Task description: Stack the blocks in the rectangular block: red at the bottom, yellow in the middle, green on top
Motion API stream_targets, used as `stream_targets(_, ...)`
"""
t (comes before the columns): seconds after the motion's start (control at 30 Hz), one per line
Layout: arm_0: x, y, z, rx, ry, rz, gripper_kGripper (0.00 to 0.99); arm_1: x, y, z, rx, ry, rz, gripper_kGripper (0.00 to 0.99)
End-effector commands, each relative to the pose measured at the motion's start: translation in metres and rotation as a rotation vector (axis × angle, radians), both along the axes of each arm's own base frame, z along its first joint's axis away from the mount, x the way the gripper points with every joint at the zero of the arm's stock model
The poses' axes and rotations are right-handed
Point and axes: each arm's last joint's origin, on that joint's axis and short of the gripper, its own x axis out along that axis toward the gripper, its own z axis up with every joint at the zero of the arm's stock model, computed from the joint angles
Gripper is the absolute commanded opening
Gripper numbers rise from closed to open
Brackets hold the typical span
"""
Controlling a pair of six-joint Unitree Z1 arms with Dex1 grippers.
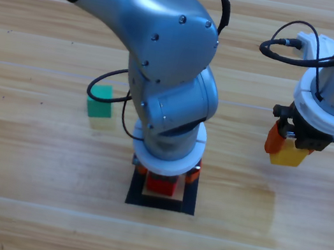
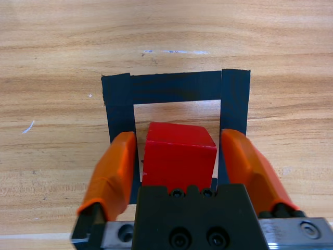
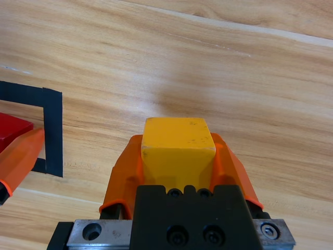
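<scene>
**Red cube at the frame, yellow cube held aloft to the right**

At the left of the table (image 1: 9, 214) the green cube (image 1: 100, 101) is seen resting alone, close beside the left arm. Next, in the middle, the left gripper (image 2: 177, 156) is lowered over the rectangular block (image 2: 177, 86) of black tape. Its jaws are spread, one on each side of the red cube (image 2: 179, 153), with a thin gap visible on both flanks, so the cube is judged to be released or nearly so. The red cube is seated inside the taped outline, toward its near side and turned slightly against the tape edges.

Further right, the right gripper (image 3: 177, 156) is raised above bare wood, its jaws pinched on the yellow cube (image 3: 177, 143).

The coming move is judged to turn on one relation: the red cube lies to the left of the yellow cube and lower in the high view, and the left arm stands directly above it. That space would have to be vacated before the yellow cube could be carried across.
</scene>
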Motion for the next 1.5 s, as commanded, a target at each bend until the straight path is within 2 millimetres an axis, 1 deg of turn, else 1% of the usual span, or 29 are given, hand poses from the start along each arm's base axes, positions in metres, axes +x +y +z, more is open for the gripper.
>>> stream_targets(0.03,0.006,0.002,-0.014,0.029,-0.001,0.036,0.804,0.007,-0.005,-0.009,-0.026,0.029,-0.011,0.112)
stream_targets(0.07,0.005,0.002,-0.012,0.028,-0.003,0.037,0.845,0.007,-0.005,-0.009,-0.028,0.03,-0.01,0.112)
stream_targets(0.13,0.002,0.003,-0.006,0.025,-0.013,0.039,0.884,0.007,-0.006,-0.008,-0.026,0.027,-0.011,0.112)
stream_targets(0.3,0.001,0.004,0.003,0.009,-0.024,0.045,0.884,0.001,-0.007,0.004,-0.024,-0.007,-0.009,0.112)
stream_targets(0.37,-0.002,0.002,0.012,-0.011,-0.037,0.044,0.885,-0.004,-0.006,0.011,-0.027,-0.024,-0.008,0.112)
stream_targets(0.4,-0.004,0.003,0.02,-0.025,-0.048,0.042,0.897,-0.005,-0.005,0.014,-0.028,-0.026,-0.009,0.11)
stream_targets(0.47,-0.01,0.003,0.049,-0.081,-0.089,0.03,0.923,-0.008,0.0,0.02,-0.03,-0.023,-0.015,0.112)
stream_targets(0.53,-0.016,0.009,0.081,-0.128,-0.135,0.026,0.94,-0.011,0.004,0.025,-0.034,-0.016,-0.026,0.112)
stream_targets(0.57,-0.021,0.016,0.102,-0.151,-0.163,0.026,0.953,-0.012,0.006,0.027,-0.037,-0.012,-0.033,0.112)
stream_targets(0.63,-0.032,0.036,0.144,-0.203,-0.226,0.027,0.971,-0.017,0.012,0.035,-0.053,-0.009,-0.056,0.112)
stream_targets(0.67,-0.041,0.051,0.168,-0.233,-0.263,0.018,0.979,-0.019,0.015,0.039,-0.057,-0.006,-0.061,0.11)
stream_targets(0.73,-0.058,0.078,0.202,-0.273,-0.321,-0.003,0.979,-0.022,0.024,0.044,-0.062,0.007,-0.07,0.11)
stream_targets(0.8,-0.078,0.112,0.228,-0.311,-0.373,-0.02,0.973,-0.025,0.037,0.047,-0.072,0.027,-0.084,0.11)
stream_targets(0.87,-0.096,0.147,0.248,-0.321,-0.439,-0.065,0.931,-0.03,0.052,0.046,-0.086,0.052,-0.095,0.11)
stream_targets(0.93,-0.103,0.175,0.268,-0.286,-0.51,-0.21,0.904,-0.036,0.069,0.044,-0.084,0.075,-0.106,0.11)
stream_targets(0.97,-0.105,0.185,0.271,-0.261,-0.533,-0.236,0.902,-0.037,0.075,0.043,-0.076,0.085,-0.113,0.11)
stream_targets(1.0,-0.11,0.197,0.272,-0.254,-0.556,-0.207,0.904,-0.04,0.081,0.041,-0.067,0.092,-0.119,0.11)
stream_targets(1.07,-0.124,0.221,0.272,-0.267,-0.619,-0.167,0.905,-0.045,0.096,0.038,-0.056,0.105,-0.128,0.11)
stream_targets(1.1,-0.131,0.229,0.273,-0.276,-0.636,-0.168,0.905,-0.047,0.103,0.035,-0.054,0.109,-0.129,0.11)
stream_targets(1.17,-0.142,0.243,0.281,-0.287,-0.67,-0.198,0.905,-0.047,0.122,0.025,-0.064,0.126,-0.14,0.11)
stream_targets(1.2,-0.144,0.246,0.282,-0.292,-0.671,-0.201,0.905,-0.048,0.13,0.021,-0.074,0.135,-0.145,0.11)
stream_targets(1.27,-0.147,0.245,0.279,-0.28,-0.634,-0.274,0.905,-0.046,0.147,0.01,-0.095,0.148,-0.135,0.112)
stream_targets(1.33,-0.148,0.245,0.277,-0.276,-0.609,-0.306,0.905,-0.044,0.16,0.003,-0.091,0.147,-0.132,0.11)
stream_targets(1.4,-0.149,0.244,0.271,-0.263,-0.579,-0.333,0.907,-0.043,0.168,-0.004,-0.092,0.151,-0.139,0.11)
stream_targets(1.5,-0.148,0.243,0.268,-0.243,-0.556,-0.339,0.908,-0.039,0.176,-0.016,-0.085,0.168,-0.157,0.11)
